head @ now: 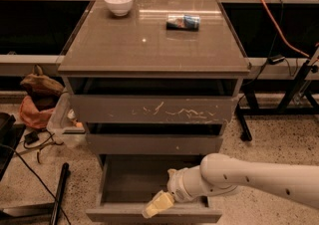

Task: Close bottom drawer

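Gripper: the pale yellow gripper (158, 204) is low down, right at the top edge of the bottom drawer's front panel.
Gripper state: it is spread wide.
Touch: I cannot tell if the gripper touches the panel.
Arm: the white arm (259, 179) comes in from the right side and points down and left.
Bottom drawer: the bottom drawer (119, 214) is open, sticking out toward the camera, and its flat tray shows.
Middle drawer: the middle drawer (154, 144) sits just above, out a little.
Top drawer: the top drawer (149, 109) has white scratches on its front.
Cabinet top: the cabinet top (149, 50) holds a white bowl (118, 3) and a small can (183, 22) lying on its side, well apart.
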`<act>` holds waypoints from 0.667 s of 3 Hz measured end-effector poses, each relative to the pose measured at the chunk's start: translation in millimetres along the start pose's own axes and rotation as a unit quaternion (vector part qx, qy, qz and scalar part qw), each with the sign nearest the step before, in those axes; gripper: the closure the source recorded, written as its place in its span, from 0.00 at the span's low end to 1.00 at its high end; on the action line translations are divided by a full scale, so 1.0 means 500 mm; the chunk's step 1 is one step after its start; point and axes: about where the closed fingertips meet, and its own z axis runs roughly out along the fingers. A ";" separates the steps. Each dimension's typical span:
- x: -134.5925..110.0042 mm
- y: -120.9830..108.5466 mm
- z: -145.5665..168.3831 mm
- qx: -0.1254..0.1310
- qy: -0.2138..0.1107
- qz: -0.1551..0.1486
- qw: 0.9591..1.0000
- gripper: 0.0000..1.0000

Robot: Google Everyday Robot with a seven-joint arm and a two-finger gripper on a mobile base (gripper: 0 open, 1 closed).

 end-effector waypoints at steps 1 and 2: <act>0.024 0.009 0.038 -0.025 -0.001 0.000 1.000 0.00; 0.110 0.042 0.138 -0.074 0.010 -0.005 0.997 0.00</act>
